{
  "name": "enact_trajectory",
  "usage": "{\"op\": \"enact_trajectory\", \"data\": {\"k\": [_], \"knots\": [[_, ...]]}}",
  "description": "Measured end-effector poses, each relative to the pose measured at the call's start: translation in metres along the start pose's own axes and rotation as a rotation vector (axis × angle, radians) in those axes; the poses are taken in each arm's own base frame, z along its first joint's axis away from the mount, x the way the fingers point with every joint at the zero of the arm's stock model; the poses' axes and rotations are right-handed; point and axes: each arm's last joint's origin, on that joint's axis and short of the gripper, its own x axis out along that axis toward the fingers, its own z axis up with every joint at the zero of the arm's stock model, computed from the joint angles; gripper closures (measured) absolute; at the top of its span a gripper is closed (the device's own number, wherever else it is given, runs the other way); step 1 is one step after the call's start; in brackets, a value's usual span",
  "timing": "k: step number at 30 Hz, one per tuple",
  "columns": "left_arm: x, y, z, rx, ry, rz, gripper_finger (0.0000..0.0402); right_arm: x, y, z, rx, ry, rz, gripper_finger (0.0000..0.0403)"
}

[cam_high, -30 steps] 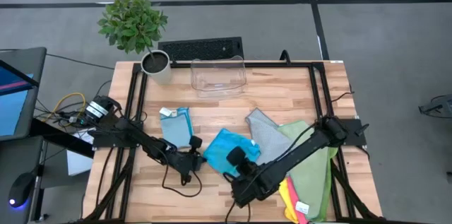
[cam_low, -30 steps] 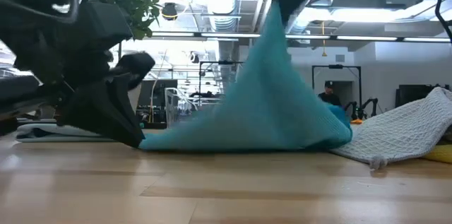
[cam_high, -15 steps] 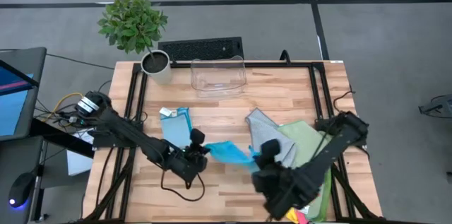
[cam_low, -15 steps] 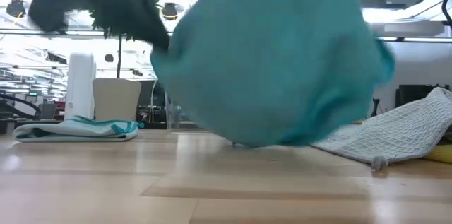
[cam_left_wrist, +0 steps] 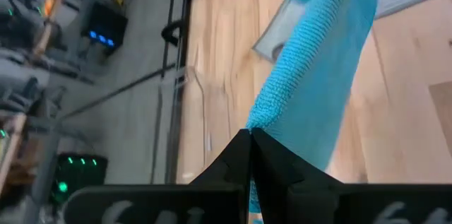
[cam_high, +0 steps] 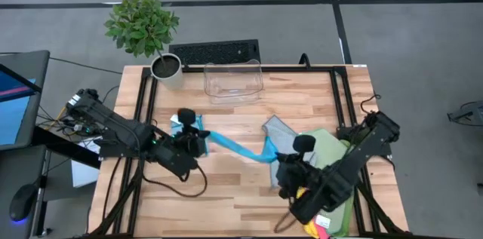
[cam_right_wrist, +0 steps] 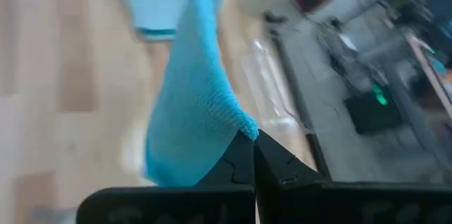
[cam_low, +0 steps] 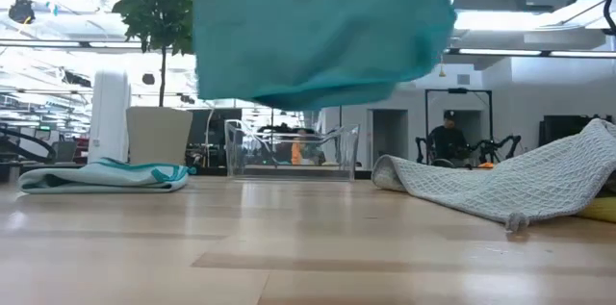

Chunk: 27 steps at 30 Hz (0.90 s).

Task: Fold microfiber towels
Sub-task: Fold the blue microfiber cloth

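Teal towel (cam_high: 238, 148) is held off the table, stretched as a sagging band between the two grippers; one corner is pinched in the closed left gripper (cam_high: 201, 138), the opposite corner in the closed right gripper (cam_high: 276, 157). In both wrist views the fingers are seen pressed together on a towel corner, the cloth trailing away toward the other arm. From the low view the towel hangs clear above the wooden table (cam_high: 241, 194), nothing touching the surface under it. Just beside the left gripper, on its outer side, a folded light blue towel (cam_high: 186, 127) lies flat. Beside and behind the right gripper a grey towel (cam_high: 281, 135) is draped in a loose heap, with a pale green towel (cam_high: 332, 156) spread past it and yellow and pink cloth (cam_high: 313, 220) partly hidden under that arm. Farther back, beyond the span between the grippers, a clear plastic bin (cam_high: 233, 81) sits at the table's far edge; a potted plant (cam_high: 143, 28) and a keyboard (cam_high: 213, 52) are behind it.
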Motion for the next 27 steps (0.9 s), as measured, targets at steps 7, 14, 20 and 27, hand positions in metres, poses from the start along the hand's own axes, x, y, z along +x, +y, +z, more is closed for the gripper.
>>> {"op": "enact_trajectory", "data": {"k": [7,14,20,27], "knots": [[0.007,-0.001,-0.008,-0.166,0.129,-0.283,0.0401,0.007,0.008,0.004,0.091,0.101,0.166,0.0393],[-0.018,-0.029,0.001,-0.322,0.064,-0.502,0.0401,-0.019,0.056,-0.011,0.240,0.137,0.312,0.0393],[-0.035,-0.044,0.006,-0.396,0.007,-0.593,0.0401,-0.036,0.073,-0.020,0.369,0.113,0.331,0.0393],[0.005,-0.064,-0.021,-0.403,0.116,-0.518,0.0401,-0.003,0.081,-0.033,0.398,0.208,0.266,0.0393]]}}
